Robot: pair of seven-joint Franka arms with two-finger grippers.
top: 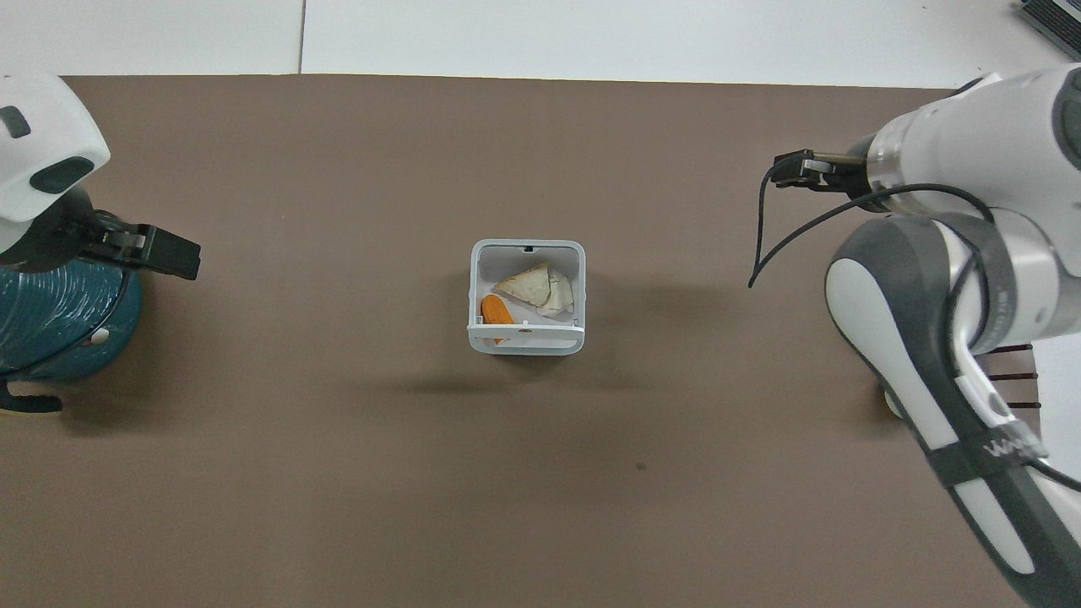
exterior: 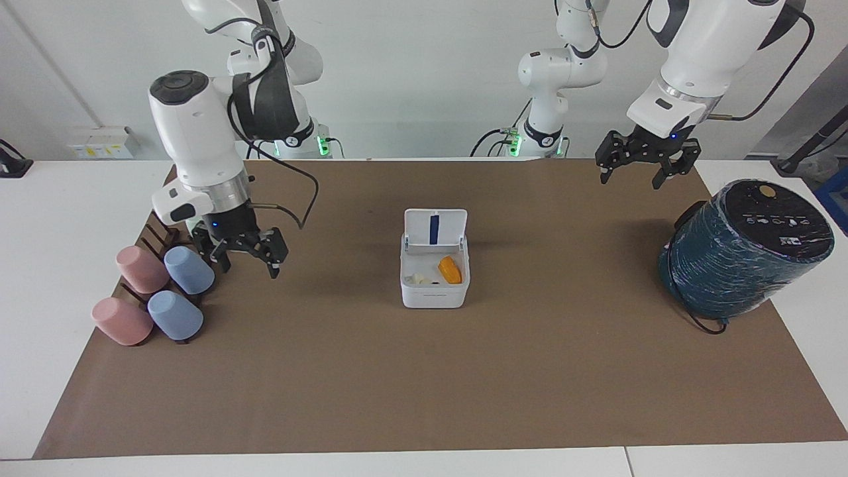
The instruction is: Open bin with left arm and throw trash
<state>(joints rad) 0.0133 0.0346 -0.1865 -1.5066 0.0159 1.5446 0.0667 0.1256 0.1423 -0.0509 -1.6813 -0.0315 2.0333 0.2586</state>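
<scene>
Bin: frame centre, lid up, trash inside | left gripper: upper right, fingers spread, empty | right gripper: left, fingers spread, empty, beside cups

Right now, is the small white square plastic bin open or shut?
Open. The small white square plastic bin has its hinged lid standing upright, and the orange corn piece and pale bread wedge lie inside.
</scene>
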